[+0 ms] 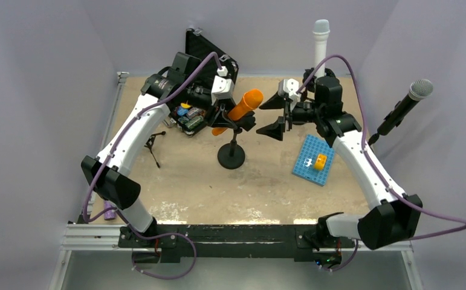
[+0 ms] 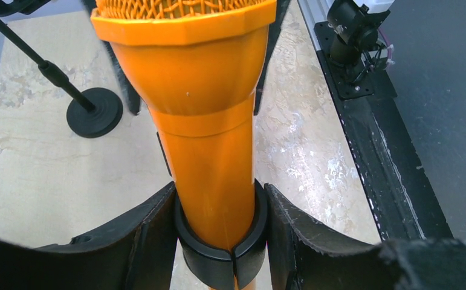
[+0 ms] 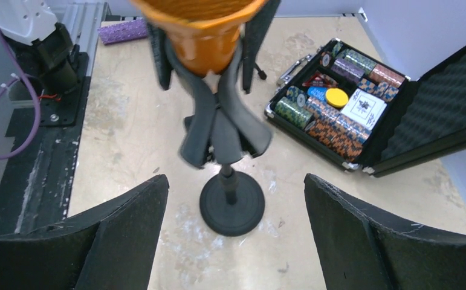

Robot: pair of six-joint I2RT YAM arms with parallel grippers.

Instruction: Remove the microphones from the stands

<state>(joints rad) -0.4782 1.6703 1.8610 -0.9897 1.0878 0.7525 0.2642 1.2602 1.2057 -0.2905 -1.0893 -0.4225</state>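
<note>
The orange microphone (image 1: pixel 246 103) sits tilted in the black clip (image 2: pixel 218 241) of a stand with a round base (image 1: pixel 231 157). My left gripper (image 1: pixel 233 119) is shut on that clip, one finger (image 2: pixel 139 235) pressed against each side, with the microphone (image 2: pixel 203 121) running up between them. My right gripper (image 1: pixel 277 115) is open and empty, just right of the microphone head. In the right wrist view its gripper (image 3: pixel 235 178) frames the stand base (image 3: pixel 231 208), with the microphone head (image 3: pixel 203 30) above.
An open case of poker chips (image 1: pixel 195 116) lies behind the left arm and also shows in the right wrist view (image 3: pixel 339 109). A blue baseplate (image 1: pixel 306 172) lies right of the stand. A white microphone (image 1: pixel 321 36) and a black one (image 1: pixel 405 106) stand at back right. A small tripod (image 1: pixel 153 145) stands to the left.
</note>
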